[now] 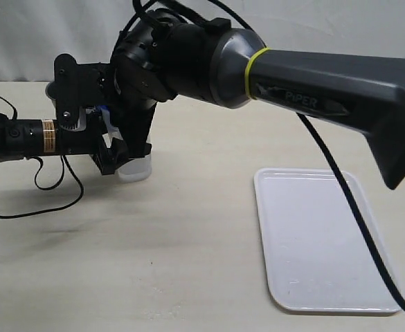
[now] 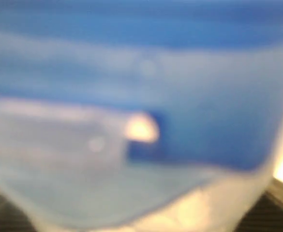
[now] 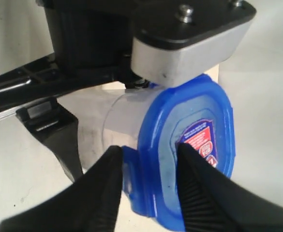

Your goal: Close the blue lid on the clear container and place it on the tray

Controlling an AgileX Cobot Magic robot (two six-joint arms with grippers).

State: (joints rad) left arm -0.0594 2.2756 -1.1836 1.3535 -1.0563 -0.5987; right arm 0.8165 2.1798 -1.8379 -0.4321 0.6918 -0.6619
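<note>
STEP: snapping blue lid [image 3: 189,145] onto clear container [image 3: 117,125], left on tabletop [image 1: 154,242] | LEFT jaws: spread around container | RIGHT jaws: straddling 1 lid flap | NEXT: press flaps, carry to tray [image 1: 320,242]

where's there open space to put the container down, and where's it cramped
The tray is bare across its whole surface, bordered only by a black cable crossing above it. The tabletop between the tray and the clear container is also open. It is crowded around the container: both grippers and the blue lid cluster there, with a cable loop beside them.
</note>
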